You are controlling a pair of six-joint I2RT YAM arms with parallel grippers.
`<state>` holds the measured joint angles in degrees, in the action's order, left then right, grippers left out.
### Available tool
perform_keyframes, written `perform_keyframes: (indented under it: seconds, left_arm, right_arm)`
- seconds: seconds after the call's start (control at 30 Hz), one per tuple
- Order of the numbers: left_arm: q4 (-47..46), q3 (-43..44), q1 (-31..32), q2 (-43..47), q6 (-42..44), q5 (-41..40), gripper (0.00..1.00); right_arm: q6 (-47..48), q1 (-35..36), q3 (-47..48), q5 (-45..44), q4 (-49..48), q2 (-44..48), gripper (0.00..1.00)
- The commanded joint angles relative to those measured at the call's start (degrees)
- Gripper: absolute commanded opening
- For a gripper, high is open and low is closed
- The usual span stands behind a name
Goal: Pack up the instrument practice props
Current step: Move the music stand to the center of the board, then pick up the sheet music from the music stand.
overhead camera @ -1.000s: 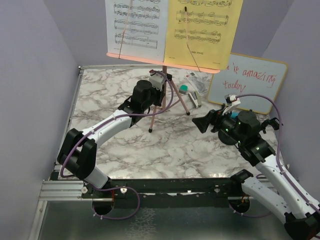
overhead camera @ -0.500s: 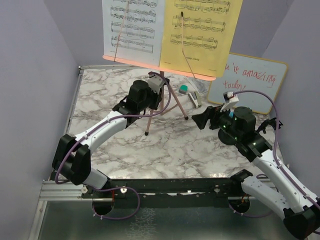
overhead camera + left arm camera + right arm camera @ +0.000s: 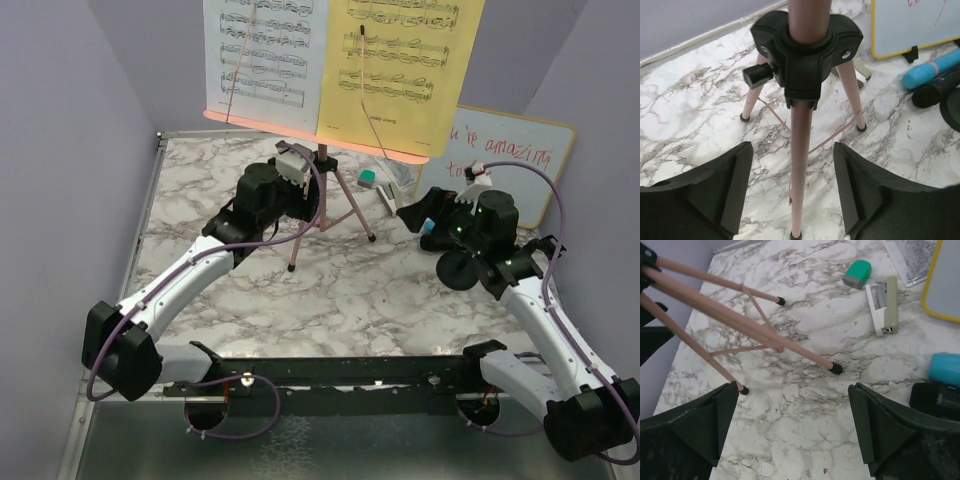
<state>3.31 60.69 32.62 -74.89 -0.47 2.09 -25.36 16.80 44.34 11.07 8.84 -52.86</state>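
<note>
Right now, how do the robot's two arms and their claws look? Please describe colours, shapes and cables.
Both the left arm and the right arm have white shells between black joints, and a purple cable runs along each. Small green lights glow on the right arm's wrist. The left claw and right claw each have two broad, black, wedge-shaped fingers.
</note>
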Motion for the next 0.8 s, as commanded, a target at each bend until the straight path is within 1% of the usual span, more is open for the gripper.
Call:
perform_keyframes:
  seconds: [0.0,0.13,0.2,0.37,0.5,0.63,0.7,0.77]
  left_arm:
    - [3.7,-0.9,-0.3,4.8,-4.9,-4.4,0.74]
    - [7.3,-0.8,-0.4,9.4,-8.6,-6.0,0.82]
    - [10.9,0.6,-0.4,11.4,-9.1,-6.3,0.85]
    - [19.6,6.9,-0.4,17.1,-9.6,-5.6,0.92]
    - [25.0,15.4,-0.5,19.0,-10.8,-4.1,0.94]
    - [26.5,24.7,-0.5,17.6,-14.0,-2.5,0.94]
    - [27.2,29.5,-0.5,15.4,-15.6,-1.0,0.95]
    - [27.3,33.9,-0.5,12.4,-16.8,1.4,0.94]
  right_arm:
    - [-5.1,-9.4,3.0,10.4,-4.0,-2.2,1.00]
    - [-8.7,-20.4,5.0,19.5,-6.4,-3.7,1.00]
    - [-8.8,-22.8,7.2,20.7,-5.5,-3.6,0.99]
    - [-6.4,-23.2,13.2,18.7,-2.5,-1.0,1.00]
    - [-6.7,-23.1,18.4,22.3,-0.7,-0.9,1.00]
    - [-5.9,-23.2,23.8,23.6,0.7,-0.6,1.00]
    - [-5.4,-23.2,27.2,24.8,1.2,-1.4,1.00]
    - [-5.6,-23.2,31.3,27.7,1.8,-3.2,1.00]
